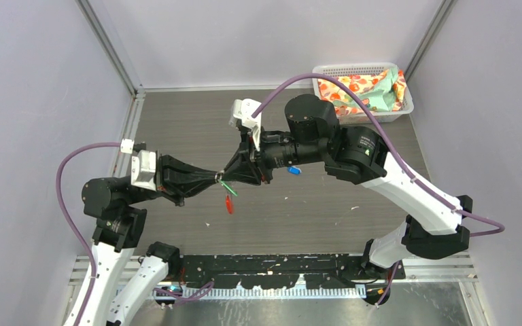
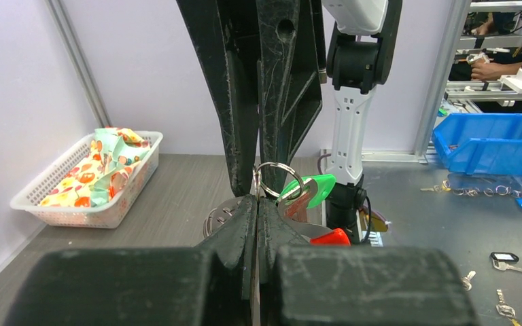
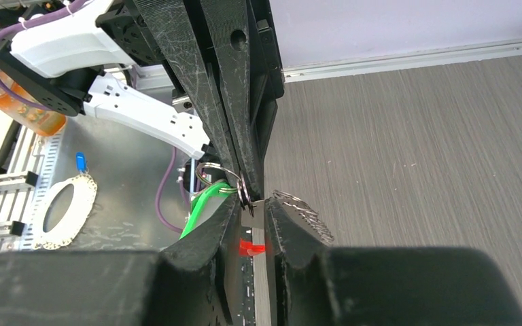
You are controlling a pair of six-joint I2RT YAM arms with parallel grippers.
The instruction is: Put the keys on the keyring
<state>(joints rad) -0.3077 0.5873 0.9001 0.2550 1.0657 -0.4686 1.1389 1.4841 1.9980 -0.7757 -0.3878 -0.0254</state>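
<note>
Left gripper (image 1: 215, 178): reaches in from the left above the table (image 1: 177, 122); its fingers are pressed together and pinch the wire of the keyring.
Keyring (image 2: 279, 164): held in the air between the two grippers' tips, with one silvery loop standing clear just past the left fingertips.
Red tag (image 1: 229, 204): hangs below the ring, under the spot where the tips meet.
Green key (image 2: 310, 189): against the loop, its head sticking out to one side. Whether it is threaded on the wire cannot be told.
Right gripper (image 1: 225, 174): comes in from the right, tip to tip with the left one. Its fingers are drawn close, leaving a narrow gap with a small silvery piece in it. I cannot tell if they clamp it.
Blue key (image 1: 294, 170): lies flat on the table beside the right arm's wrist, well apart from the ring.
Basket (image 1: 353, 68): white, in the far right corner, holding a patterned cloth (image 1: 363, 92).
</note>
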